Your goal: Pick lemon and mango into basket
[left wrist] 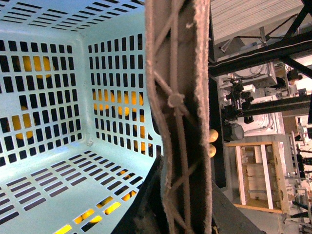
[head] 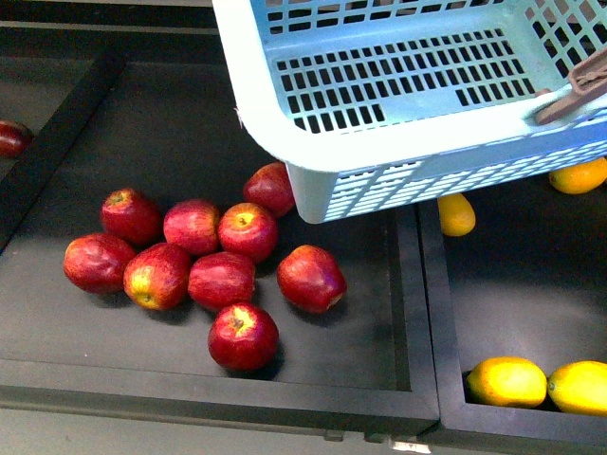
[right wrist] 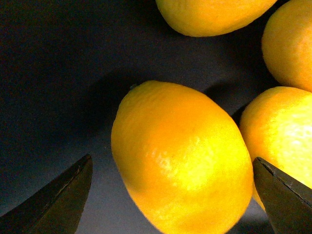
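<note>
The light teal basket [head: 379,161] hangs tilted above the bins, across the top of the front view. My left gripper [left wrist: 178,195] is shut on its brown handle [left wrist: 178,102], and the slotted inside of the basket [left wrist: 84,112] holds no fruit. A yellow lemon [right wrist: 180,156] lies on the dark bin floor between the fingers of my open right gripper [right wrist: 173,195], which do not touch it. More yellow fruits [right wrist: 287,131] crowd beside it. Yellow fruits [head: 507,381] also lie in the right bin. I cannot pick out the mango among them.
Several red apples [head: 190,256] lie in the left black bin. A raised divider [head: 427,313] separates it from the right bin. One more apple [head: 11,137] sits at the far left edge. The basket hides the back of the right bin.
</note>
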You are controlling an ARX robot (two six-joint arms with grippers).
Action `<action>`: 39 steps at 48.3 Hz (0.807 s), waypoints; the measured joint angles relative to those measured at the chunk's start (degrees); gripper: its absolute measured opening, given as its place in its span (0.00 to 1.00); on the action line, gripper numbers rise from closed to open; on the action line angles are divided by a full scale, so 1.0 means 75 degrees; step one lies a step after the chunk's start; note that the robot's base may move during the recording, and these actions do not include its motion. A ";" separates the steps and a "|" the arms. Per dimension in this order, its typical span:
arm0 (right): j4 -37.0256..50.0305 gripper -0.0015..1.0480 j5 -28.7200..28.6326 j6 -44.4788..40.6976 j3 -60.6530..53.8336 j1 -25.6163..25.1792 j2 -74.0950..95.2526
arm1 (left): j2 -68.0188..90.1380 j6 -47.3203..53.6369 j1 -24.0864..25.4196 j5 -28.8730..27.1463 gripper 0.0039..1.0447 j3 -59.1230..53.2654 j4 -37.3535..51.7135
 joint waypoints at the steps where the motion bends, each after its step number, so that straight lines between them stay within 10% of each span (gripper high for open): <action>1: -0.0020 0.92 0.0000 0.0020 0.0067 0.0003 0.0052 | 0.0000 0.0003 -0.0003 -0.0003 0.06 0.0000 0.0000; 39: -0.0493 0.90 0.0058 0.0382 0.0781 0.0093 0.0411 | 0.0000 0.0000 -0.0003 0.0023 0.06 0.0000 0.0000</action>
